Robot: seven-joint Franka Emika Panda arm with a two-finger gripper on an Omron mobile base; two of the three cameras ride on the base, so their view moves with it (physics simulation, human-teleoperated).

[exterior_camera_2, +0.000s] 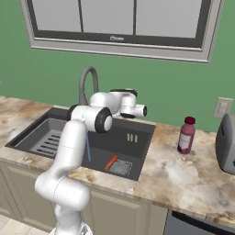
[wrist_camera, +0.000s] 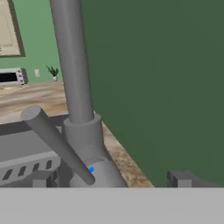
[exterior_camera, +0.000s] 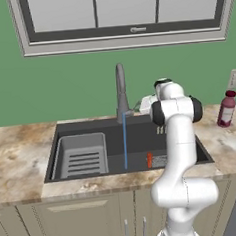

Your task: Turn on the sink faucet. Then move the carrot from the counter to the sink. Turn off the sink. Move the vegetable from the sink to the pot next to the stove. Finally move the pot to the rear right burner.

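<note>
Water runs from the tall grey gooseneck faucet (exterior_camera: 121, 92); the slim orange carrot (exterior_camera_2: 110, 162) lies in the dark basin (exterior_camera: 136, 133) below the spread, empty hand (wrist_camera: 109, 181), seemingly beside the lever (wrist_camera: 57, 144). Shut-off, pot and burner remain.

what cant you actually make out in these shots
- Pot and stove: neither can be made out; the counter is cut off by the right edge of both base views.
- Gripper fingertips: both show in the hand view; in the left base view they are too small for detail.
- Sink faucet lever: too small in the base views to read its position.
- Carrot in the sink: too small for detail.
</note>
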